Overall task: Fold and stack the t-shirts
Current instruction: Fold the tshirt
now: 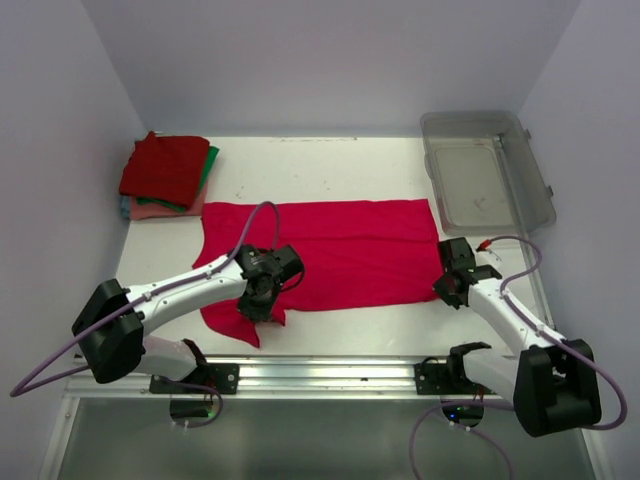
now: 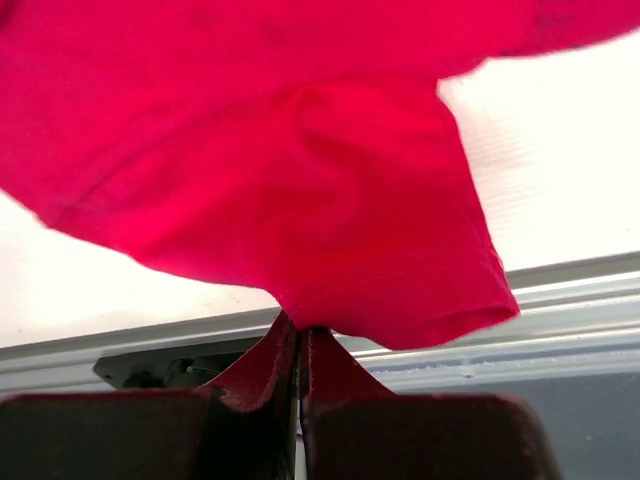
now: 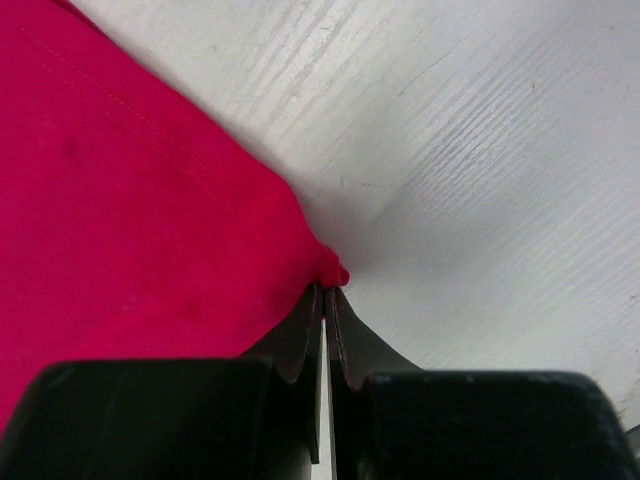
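Left jaws pinched tight on a sleeve hem of the crimson t-shirt (image 1: 345,250); right jaws closed on its near right corner. The shirt lies spread across the worktop (image 1: 320,170), with folded t-shirts (image 1: 165,178) stacked far left

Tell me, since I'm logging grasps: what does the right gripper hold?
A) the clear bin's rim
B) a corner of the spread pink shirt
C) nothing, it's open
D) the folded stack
B: in the right wrist view the right gripper is pinched shut on a corner of the spread pink shirt, away from the bin and the folded stack.
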